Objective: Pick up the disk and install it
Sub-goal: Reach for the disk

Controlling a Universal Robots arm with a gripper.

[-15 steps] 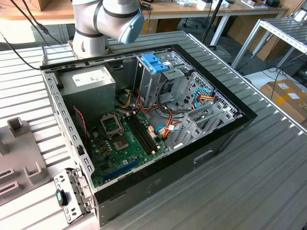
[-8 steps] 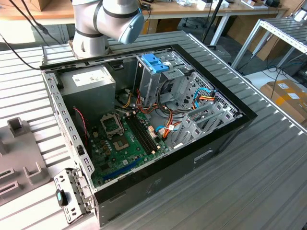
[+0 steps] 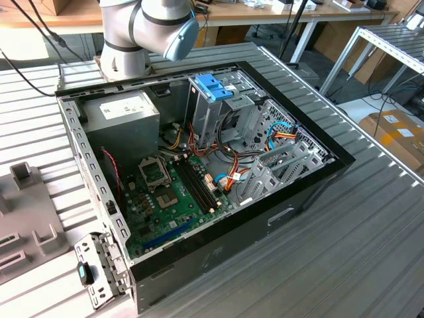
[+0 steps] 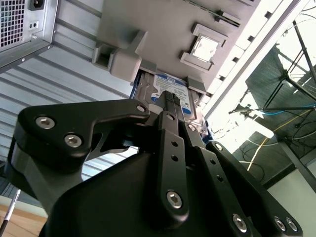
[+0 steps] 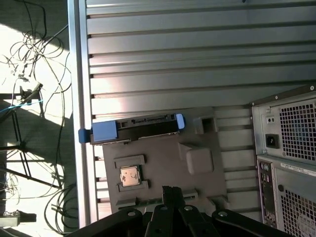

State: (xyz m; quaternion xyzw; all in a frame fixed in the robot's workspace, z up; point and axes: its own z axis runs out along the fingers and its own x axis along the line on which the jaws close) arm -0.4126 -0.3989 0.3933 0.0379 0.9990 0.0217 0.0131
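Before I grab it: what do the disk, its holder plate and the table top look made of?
The disk shows a dark, metal-looking edge and glossy blue rails, apparently plastic. The holder plate is matte grey with moulded blocks, likely plastic. The table top is ribbed, silvery, sheeny: probably aluminium.

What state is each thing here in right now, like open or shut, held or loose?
disk: sitting at the edge of the fixture plate, not gripped, not yet in the case.
gripper: shut, holding nothing.
computer case: on its side, side panel off, insides exposed.
processor chip: seated in its holder on the plate.
drive cage: upright inside the case.
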